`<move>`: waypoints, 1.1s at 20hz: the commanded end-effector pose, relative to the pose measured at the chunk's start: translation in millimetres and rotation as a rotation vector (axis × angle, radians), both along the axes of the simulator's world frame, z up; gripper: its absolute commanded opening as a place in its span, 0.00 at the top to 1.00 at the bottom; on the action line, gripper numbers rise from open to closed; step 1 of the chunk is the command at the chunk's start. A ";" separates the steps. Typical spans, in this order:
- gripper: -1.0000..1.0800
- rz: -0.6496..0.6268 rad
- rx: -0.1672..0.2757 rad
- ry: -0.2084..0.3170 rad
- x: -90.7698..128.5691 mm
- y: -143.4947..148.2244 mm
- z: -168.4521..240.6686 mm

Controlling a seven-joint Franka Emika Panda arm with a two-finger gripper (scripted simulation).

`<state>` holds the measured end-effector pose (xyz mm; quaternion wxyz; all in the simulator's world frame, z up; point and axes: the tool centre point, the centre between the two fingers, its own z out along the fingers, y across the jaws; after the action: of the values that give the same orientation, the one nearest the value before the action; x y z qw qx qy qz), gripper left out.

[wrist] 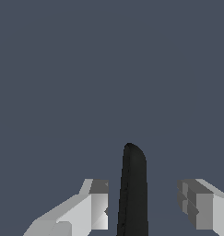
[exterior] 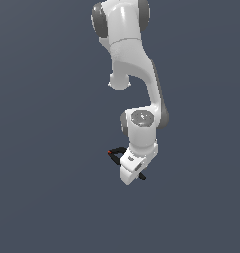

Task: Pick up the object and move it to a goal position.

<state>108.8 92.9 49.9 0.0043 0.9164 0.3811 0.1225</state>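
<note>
The object is a small black spring clamp [exterior: 114,153] with a tiny red tip, lying on the grey floor; the arm's hand covers most of it in the exterior view. In the wrist view one black handle of the clamp [wrist: 132,193] stands between the two fingers with a gap on each side. My gripper [wrist: 143,203] is open around that handle; one light grey finger [wrist: 92,205] is closer to it than the other. In the exterior view the gripper [exterior: 131,170] sits low over the clamp, and only the clamp's ends stick out beside the hand.
The white arm [exterior: 136,74] reaches down from the exterior view's top. Plain dark grey floor [exterior: 52,197] lies all around.
</note>
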 end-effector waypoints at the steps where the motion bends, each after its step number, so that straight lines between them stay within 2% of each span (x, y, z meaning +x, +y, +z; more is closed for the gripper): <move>1: 0.38 0.000 0.000 0.000 0.2 0.0 0.0; 14: 0.38 0.005 -0.001 -0.003 6.4 2.8 -27.5; 15: 1.00 0.005 -0.001 -0.003 6.4 2.8 -27.5; 22: 1.00 0.005 -0.001 -0.003 6.4 2.8 -27.5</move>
<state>115.0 95.1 22.3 0.0050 0.9154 0.3831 0.1235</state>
